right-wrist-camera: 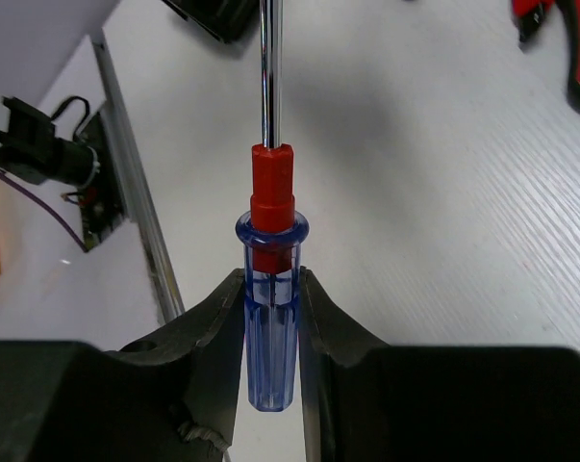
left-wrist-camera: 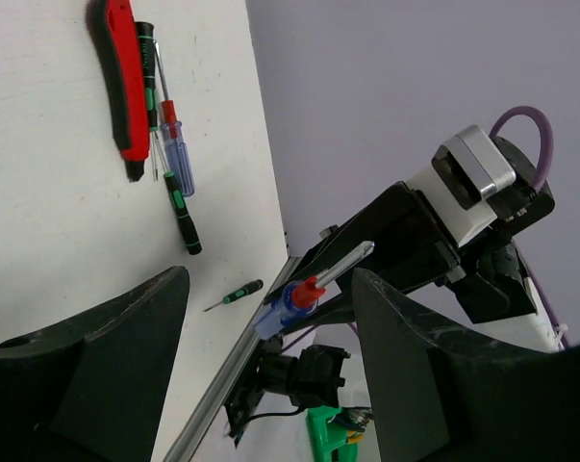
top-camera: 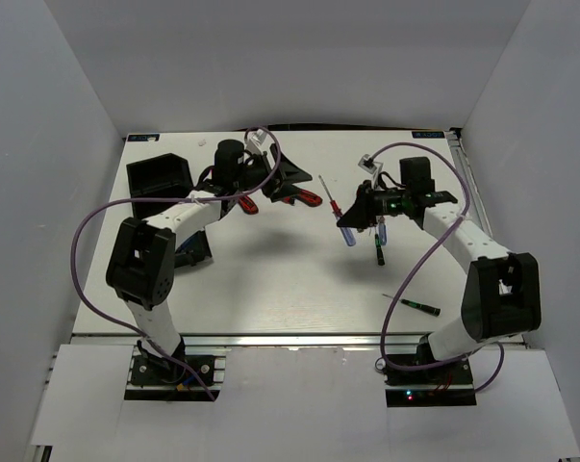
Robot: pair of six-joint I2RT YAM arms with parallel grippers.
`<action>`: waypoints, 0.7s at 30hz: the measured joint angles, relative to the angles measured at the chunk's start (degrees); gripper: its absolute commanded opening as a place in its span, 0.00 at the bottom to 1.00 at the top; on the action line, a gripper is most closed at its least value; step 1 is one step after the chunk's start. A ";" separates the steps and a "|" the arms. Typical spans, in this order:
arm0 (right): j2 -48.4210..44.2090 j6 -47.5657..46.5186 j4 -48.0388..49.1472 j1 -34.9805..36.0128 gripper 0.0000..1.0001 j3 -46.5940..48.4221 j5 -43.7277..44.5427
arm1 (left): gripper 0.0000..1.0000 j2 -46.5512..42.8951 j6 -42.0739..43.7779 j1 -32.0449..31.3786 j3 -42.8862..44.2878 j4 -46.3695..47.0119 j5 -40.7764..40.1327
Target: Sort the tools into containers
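My right gripper (right-wrist-camera: 270, 289) is shut on the clear blue handle of a red-blue screwdriver (right-wrist-camera: 270, 318), held above the table (top-camera: 270, 279) with its shaft pointing away. In the top view that gripper (top-camera: 363, 218) hangs right of centre, the screwdriver (top-camera: 349, 232) at its tip. My left gripper (top-camera: 288, 177) is raised at the back centre; its fingers (left-wrist-camera: 126, 346) stand wide apart with nothing between them. Red-handled pliers (top-camera: 304, 197) lie just below it. One black container (top-camera: 160, 175) sits at the back left. A red knife (left-wrist-camera: 121, 77) and screwdrivers (left-wrist-camera: 179, 192) lie together.
A thin red screwdriver (top-camera: 329, 198) lies under the right arm. A black-green screwdriver (top-camera: 419, 306) rests near the right arm's base. More red handles (top-camera: 248, 204) show under the left arm, and a dark object (top-camera: 189, 252) sits beside its elbow. White walls enclose three sides.
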 measured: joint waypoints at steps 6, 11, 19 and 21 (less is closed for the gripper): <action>3.45 8.87 8.44 3.06 0.00 2.16 -1.66 | 0.77 0.26 -0.20 -0.72 0.52 0.66 -0.09; 5.62 14.05 13.73 3.67 0.00 3.21 -2.08 | 0.76 0.26 -0.15 -0.72 0.52 0.74 -0.17; 7.58 18.05 18.25 6.21 0.00 3.67 -2.05 | 0.67 0.26 0.00 -1.18 0.52 1.05 -0.09; 7.69 18.88 18.97 7.41 0.00 3.69 -1.88 | 0.64 0.26 0.11 -1.51 0.57 1.16 0.07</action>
